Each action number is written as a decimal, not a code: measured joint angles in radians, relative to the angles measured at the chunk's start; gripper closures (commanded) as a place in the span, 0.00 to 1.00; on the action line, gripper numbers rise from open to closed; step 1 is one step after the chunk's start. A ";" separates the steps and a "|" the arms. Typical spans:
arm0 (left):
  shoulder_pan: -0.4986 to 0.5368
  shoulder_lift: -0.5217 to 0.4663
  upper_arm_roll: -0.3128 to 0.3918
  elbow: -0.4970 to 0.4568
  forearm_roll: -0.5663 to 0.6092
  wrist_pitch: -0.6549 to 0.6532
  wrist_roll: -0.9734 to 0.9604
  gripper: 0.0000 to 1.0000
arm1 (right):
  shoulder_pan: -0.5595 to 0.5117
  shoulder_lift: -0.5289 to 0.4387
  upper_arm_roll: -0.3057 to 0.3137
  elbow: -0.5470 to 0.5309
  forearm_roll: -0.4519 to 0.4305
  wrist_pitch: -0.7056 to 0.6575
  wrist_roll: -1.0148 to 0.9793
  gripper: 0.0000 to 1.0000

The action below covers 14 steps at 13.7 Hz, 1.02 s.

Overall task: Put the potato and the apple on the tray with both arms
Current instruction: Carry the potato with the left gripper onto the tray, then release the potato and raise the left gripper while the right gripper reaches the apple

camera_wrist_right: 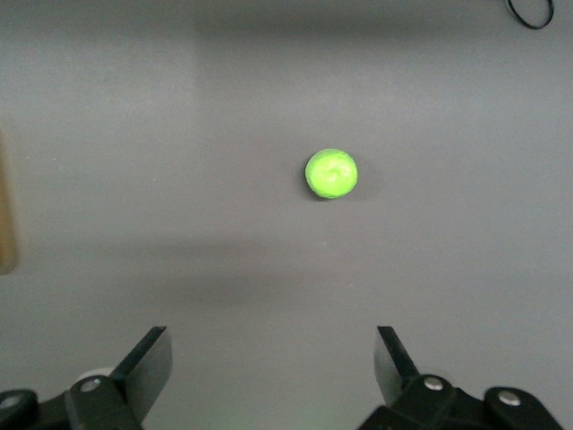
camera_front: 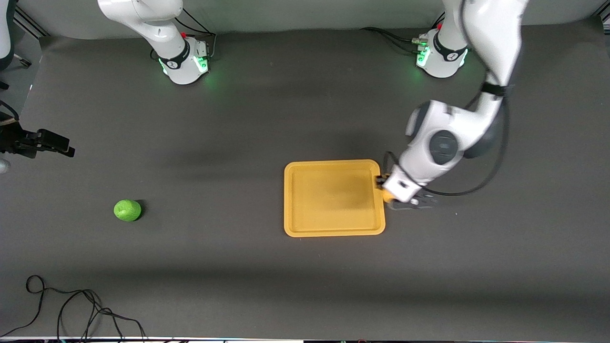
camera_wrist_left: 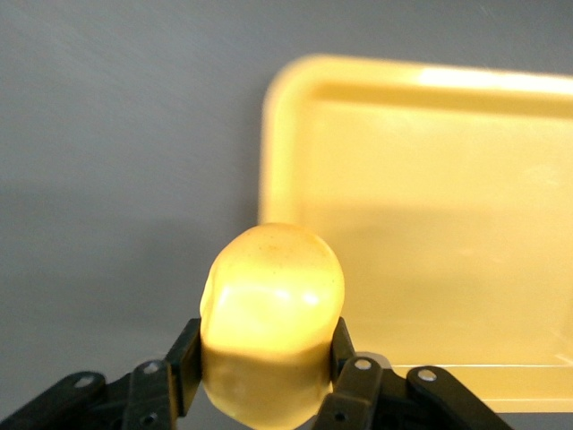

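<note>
Carrying the potato (camera_wrist_left: 271, 322) toward the tray (camera_front: 333, 229) with the left tool (camera_front: 387, 190), fingers clamped on its two sides (grip looks centred in the left wrist view). Hanging just over the tray's rim at the left arm's end, not yet above the flat floor. Judged as the transport step for the first item, placement not yet done. Next move likely calls for shifting inward over the tray's bare middle, lowering until contact, then opening, since a lumpy oval could roll if dropped from height. Waiting well off at the right arm's end of the table (camera_front: 248, 119): the right tool (camera_wrist_right: 273, 376), fingers spread wide and holding nothing, hovering above the table with the apple (camera_front: 127, 210) in sight ahead of it. Apple resting on the table, well apart from the tray, toward the right arm's end. Tray holding nothing so far.
</note>
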 measured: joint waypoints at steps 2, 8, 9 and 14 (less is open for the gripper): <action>-0.047 0.059 0.001 0.025 0.000 0.023 -0.059 0.83 | 0.000 -0.005 -0.028 -0.026 0.000 0.030 -0.047 0.00; -0.055 0.158 0.023 0.067 0.011 0.054 -0.069 0.37 | 0.001 -0.010 -0.118 -0.106 0.000 0.135 -0.164 0.00; -0.055 0.166 0.022 0.067 0.012 0.073 -0.069 0.01 | 0.005 -0.004 -0.117 -0.112 0.008 0.153 -0.164 0.00; -0.055 0.178 0.023 0.096 0.012 0.087 -0.071 0.00 | 0.014 0.098 -0.113 -0.171 0.077 0.331 -0.164 0.00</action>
